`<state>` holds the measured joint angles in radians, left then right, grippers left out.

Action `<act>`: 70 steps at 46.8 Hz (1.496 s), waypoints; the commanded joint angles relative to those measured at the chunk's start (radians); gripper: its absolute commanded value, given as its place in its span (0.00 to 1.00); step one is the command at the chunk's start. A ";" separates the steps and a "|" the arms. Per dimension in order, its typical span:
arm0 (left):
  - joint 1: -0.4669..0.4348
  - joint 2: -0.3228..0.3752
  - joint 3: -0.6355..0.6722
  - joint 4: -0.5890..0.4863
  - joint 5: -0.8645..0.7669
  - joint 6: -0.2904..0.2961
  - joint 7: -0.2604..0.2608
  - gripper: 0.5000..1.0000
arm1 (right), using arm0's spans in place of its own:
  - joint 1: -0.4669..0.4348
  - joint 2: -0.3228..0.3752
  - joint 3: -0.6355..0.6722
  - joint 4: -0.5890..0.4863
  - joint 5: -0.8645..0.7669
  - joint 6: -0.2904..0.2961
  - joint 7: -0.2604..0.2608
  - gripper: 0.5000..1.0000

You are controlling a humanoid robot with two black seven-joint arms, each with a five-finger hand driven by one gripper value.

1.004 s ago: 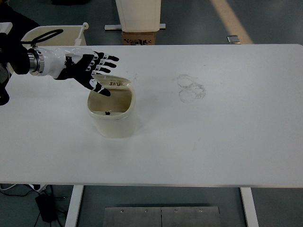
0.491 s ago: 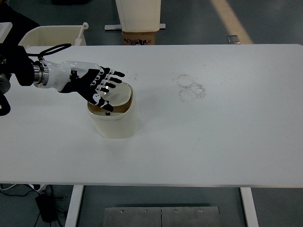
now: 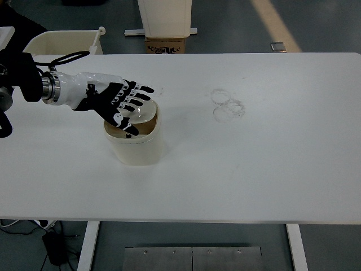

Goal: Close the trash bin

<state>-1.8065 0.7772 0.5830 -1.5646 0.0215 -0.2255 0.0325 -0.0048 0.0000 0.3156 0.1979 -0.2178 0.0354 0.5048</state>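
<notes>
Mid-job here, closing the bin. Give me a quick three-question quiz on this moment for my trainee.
1. True or false: the left hand is over the trash bin with its fingers spread.
2. Where do the faint ring marks lie relative to the bin? A) to its right, farther back B) in front of it C) to its left
3. Fill in: the lid is not yet flat; a dark ____ shows at the bin's near rim.

Key: 1 true; 2 A; 3 gap.
</notes>
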 commanded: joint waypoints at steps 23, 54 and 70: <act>-0.017 0.014 0.038 -0.025 0.000 0.000 0.001 1.00 | 0.000 0.000 0.000 -0.002 0.000 -0.002 0.000 0.98; 0.007 0.017 0.040 -0.023 0.000 0.002 0.001 1.00 | 0.000 0.000 0.000 -0.002 0.000 -0.002 0.000 0.98; 0.019 0.017 0.040 -0.022 0.000 0.003 0.000 1.00 | 0.000 0.000 0.000 -0.002 0.000 -0.002 0.000 0.98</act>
<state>-1.7874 0.7946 0.6228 -1.5862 0.0213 -0.2223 0.0334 -0.0046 0.0000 0.3160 0.1963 -0.2178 0.0337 0.5047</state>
